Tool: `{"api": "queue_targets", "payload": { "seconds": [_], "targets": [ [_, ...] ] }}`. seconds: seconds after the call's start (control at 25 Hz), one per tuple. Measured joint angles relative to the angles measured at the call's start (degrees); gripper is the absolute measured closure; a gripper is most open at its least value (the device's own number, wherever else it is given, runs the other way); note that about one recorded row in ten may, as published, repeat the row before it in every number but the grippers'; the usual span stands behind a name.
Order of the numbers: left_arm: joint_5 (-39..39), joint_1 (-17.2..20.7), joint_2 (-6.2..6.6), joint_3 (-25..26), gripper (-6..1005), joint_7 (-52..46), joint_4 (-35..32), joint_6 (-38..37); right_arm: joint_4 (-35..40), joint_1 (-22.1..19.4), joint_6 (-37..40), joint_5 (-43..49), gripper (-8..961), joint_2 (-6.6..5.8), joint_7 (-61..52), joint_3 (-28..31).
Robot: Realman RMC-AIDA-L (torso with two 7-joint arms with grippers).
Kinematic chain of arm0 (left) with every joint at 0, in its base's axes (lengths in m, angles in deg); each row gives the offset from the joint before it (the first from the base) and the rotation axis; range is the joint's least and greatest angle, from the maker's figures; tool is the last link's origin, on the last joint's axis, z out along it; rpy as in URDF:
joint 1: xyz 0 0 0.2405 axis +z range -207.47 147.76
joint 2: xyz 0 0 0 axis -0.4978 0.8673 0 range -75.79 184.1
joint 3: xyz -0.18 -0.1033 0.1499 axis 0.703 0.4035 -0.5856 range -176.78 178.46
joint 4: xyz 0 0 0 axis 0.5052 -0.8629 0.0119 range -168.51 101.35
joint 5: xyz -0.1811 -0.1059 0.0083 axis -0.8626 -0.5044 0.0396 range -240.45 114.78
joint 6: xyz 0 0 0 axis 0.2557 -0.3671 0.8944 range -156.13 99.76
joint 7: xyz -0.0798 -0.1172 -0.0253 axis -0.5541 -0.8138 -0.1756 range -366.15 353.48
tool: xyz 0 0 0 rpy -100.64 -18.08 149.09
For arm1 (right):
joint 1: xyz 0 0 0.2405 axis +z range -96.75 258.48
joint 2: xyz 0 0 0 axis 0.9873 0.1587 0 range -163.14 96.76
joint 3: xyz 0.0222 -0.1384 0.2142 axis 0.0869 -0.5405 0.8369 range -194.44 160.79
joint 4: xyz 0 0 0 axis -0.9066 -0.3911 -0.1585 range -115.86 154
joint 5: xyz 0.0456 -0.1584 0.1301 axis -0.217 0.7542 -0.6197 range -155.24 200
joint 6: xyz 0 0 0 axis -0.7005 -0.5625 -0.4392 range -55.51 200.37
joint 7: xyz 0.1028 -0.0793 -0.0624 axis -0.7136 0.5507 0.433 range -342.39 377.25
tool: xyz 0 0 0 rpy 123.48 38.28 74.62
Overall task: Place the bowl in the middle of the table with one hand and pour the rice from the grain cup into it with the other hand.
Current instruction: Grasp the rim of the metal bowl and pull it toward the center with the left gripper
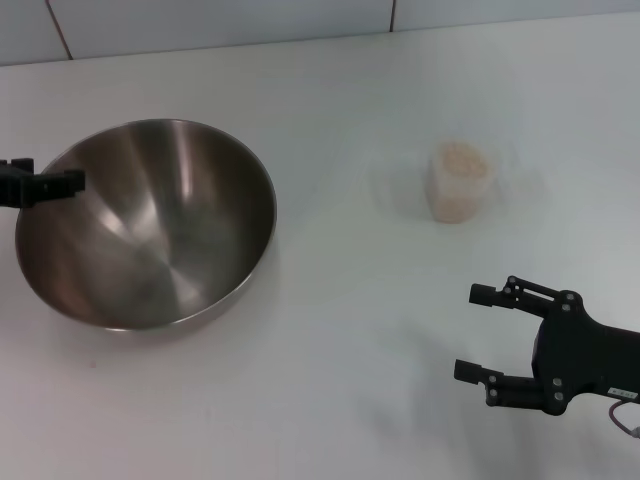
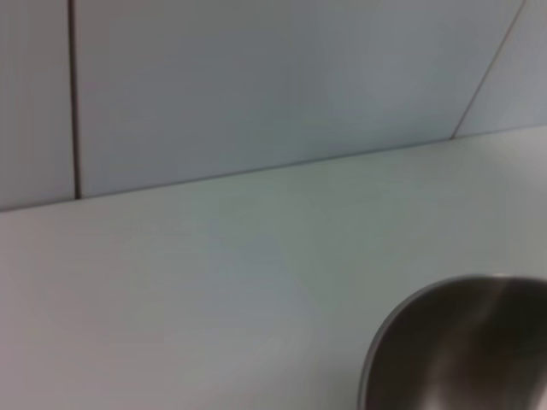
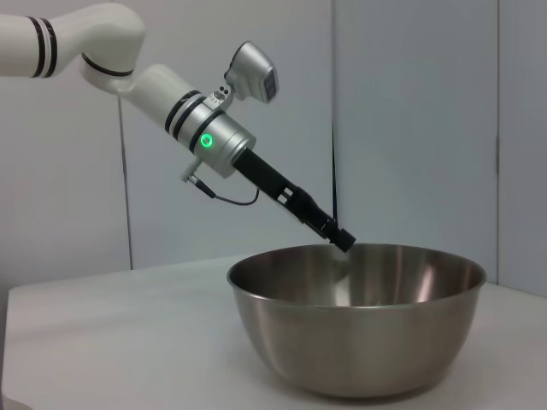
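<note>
The steel bowl (image 1: 150, 225) stands on the white table (image 1: 330, 330) at the left; it also shows in the left wrist view (image 2: 461, 350) and the right wrist view (image 3: 359, 325). My left gripper (image 1: 62, 184) reaches in from the left edge and is shut on the bowl's left rim; the right wrist view shows it (image 3: 340, 237) slanting down onto the rim. The grain cup (image 1: 461, 183), full of pale rice (image 1: 463, 158), stands upright at the right, far side. My right gripper (image 1: 478, 332) is open and empty, low over the table nearer than the cup.
A pale tiled wall (image 1: 200, 20) runs along the table's far edge. White tabletop lies between the bowl and the cup.
</note>
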Motion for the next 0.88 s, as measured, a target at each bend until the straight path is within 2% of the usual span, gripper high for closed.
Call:
{"api": "queue_targets", "payload": {
  "seconds": [0.6, 0.84, 0.88],
  "targets": [
    [3.0, -1.6, -0.23, -0.7, 249, -0.3, 4.0, 0.8, 0.0, 0.1, -0.9, 0.0, 134, 0.0, 0.0, -0.5],
    [4.8, -2.4, -0.15, -1.0, 271, -0.8, 4.1, 0.4, 0.0, 0.1, -1.0, 0.0, 134, 0.0, 0.0, -0.5],
    [6.0, -2.9, -0.25, -1.1, 318, -1.0, 4.1, 0.2, 0.0, 0.1, -1.0, 0.0, 134, 0.0, 0.0, -0.5]
  ]
}}
